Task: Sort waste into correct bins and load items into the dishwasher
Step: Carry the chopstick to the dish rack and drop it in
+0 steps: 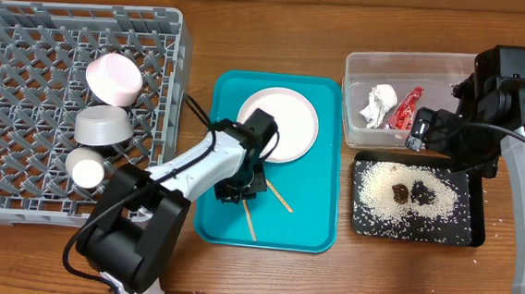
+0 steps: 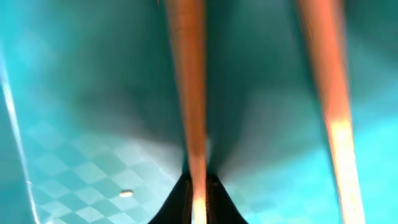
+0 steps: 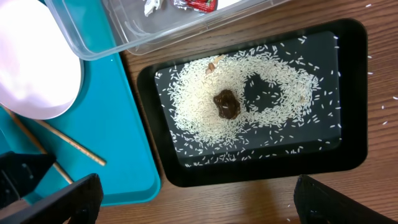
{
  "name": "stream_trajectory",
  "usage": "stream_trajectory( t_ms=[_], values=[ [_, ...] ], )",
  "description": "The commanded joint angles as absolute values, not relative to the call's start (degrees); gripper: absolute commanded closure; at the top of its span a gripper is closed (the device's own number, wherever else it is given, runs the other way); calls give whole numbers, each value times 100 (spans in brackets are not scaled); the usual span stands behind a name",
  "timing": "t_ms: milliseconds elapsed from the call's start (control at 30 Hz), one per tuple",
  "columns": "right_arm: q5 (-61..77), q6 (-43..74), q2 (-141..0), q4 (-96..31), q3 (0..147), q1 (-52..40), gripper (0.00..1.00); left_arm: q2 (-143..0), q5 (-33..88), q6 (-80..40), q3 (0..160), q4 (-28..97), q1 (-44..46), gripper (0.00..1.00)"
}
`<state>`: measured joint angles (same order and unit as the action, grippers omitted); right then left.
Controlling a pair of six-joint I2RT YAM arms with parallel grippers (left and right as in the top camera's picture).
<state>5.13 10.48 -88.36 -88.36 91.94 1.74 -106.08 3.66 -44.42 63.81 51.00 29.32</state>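
Note:
My left gripper (image 1: 239, 187) is down on the teal tray (image 1: 308, 224), shut on one wooden chopstick (image 2: 194, 124). A second chopstick (image 2: 333, 93) lies beside it. Both chopsticks show in the overhead view (image 1: 280, 198). The round plate (image 1: 278, 122) sits on the tray behind. My right gripper (image 1: 421, 130) hovers open and empty (image 3: 199, 199) over the far edge of the black tray (image 1: 363, 226), which holds rice grains (image 3: 199, 106) and brown lumps (image 3: 227, 104). The clear tub (image 1: 356, 66) holds the white napkin (image 1: 378, 104) and the red wrapper (image 1: 406, 106).
The grey dish rack (image 1: 27, 66) at left holds the pink dish (image 1: 114, 77), the grey bowl (image 1: 104, 125) and the white cup (image 1: 85, 167). Loose rice grains lie on the wood right of the black tray (image 3: 379, 93). One grain lies on the teal tray (image 2: 126, 193).

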Motion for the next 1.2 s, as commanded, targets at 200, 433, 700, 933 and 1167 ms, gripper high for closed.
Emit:
stream_trajectory(
  t_ms=[200, 433, 700, 933, 1167],
  values=[
    [519, 1061, -8818, -8823, 9301, 163, 0, -9878, 252, -3892, 6718, 5454, 2257, 96],
    [521, 1061, -8818, -8823, 9301, 163, 0, -9080, -204, -2563, 7511, 5990, 1726, 96],
    [521, 1063, -8818, -8823, 9301, 163, 0, -9041, -808, -1660, 7703, 6064, 663, 96],
    [521, 1063, -8818, -8825, 9301, 163, 0, -9268, -788, -1022, 7701, 5780, -32, 96],
    [521, 1063, -8818, -8820, 9301, 163, 0, -9450, -255, -770, 7703, 5708, -56, 75]
  ],
)
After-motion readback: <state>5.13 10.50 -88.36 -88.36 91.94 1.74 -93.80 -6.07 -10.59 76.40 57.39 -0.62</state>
